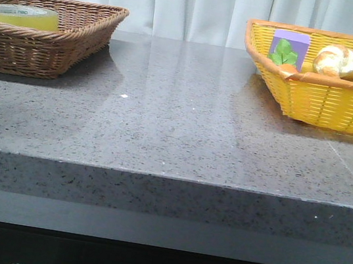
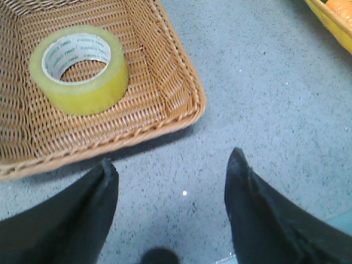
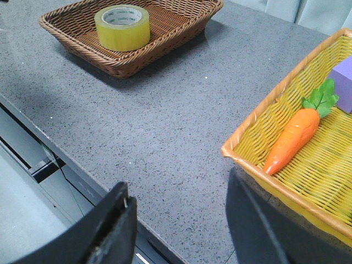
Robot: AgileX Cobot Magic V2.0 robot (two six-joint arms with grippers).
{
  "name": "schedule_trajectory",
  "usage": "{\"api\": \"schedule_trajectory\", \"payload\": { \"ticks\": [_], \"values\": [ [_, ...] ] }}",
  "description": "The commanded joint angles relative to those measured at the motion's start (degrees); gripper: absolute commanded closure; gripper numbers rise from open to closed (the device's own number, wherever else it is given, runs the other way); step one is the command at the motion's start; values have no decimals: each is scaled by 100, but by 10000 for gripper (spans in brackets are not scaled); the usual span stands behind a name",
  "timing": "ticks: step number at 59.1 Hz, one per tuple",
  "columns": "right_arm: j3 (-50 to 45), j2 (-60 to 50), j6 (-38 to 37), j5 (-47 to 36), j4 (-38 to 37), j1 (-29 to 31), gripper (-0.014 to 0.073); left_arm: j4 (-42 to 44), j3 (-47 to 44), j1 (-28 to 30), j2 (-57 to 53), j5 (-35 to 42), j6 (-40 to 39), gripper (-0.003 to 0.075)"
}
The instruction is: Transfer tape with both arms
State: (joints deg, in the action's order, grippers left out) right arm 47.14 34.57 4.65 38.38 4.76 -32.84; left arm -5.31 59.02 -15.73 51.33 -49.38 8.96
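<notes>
The yellow tape [image 1: 21,14] lies flat in the brown wicker basket [image 1: 78,34] at the table's far left. It also shows in the left wrist view [image 2: 80,69] and the right wrist view [image 3: 122,27]. My left gripper [image 2: 173,165] is open and empty above the bare table, just outside the basket's near rim [image 2: 110,140]. My right gripper [image 3: 179,190] is open and empty over the table's front edge, next to the yellow basket [image 3: 258,159]. Neither arm shows in the front view.
The yellow basket [image 1: 328,98] at the far right holds a purple box, a toy carrot [image 3: 292,138] with green leaves and bread-like items [image 1: 340,61]. Grey speckled tabletop [image 1: 179,112] lies between the baskets. White curtain behind.
</notes>
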Motion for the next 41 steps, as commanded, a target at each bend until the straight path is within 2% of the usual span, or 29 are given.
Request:
{"api": "schedule_trajectory", "payload": {
  "ticks": [1, 15, 34, 41],
  "values": [
    [129, 5, 33, -447, 31, 29, 192, -116, -297, -54, -392, 728, 11, 303],
    [129, 5, 33, -447, 31, 29, 192, -223, -1009, -54, -1021, 1070, 11, 303],
    [129, 3, 33, -441, 31, 29, 192, -223, -1062, -54, -1060, 1251, 11, 303],
    [129, 3, 33, -446, 31, 29, 192, -223, -1062, -54, -1060, 1251, 11, 354]
  ]
}}
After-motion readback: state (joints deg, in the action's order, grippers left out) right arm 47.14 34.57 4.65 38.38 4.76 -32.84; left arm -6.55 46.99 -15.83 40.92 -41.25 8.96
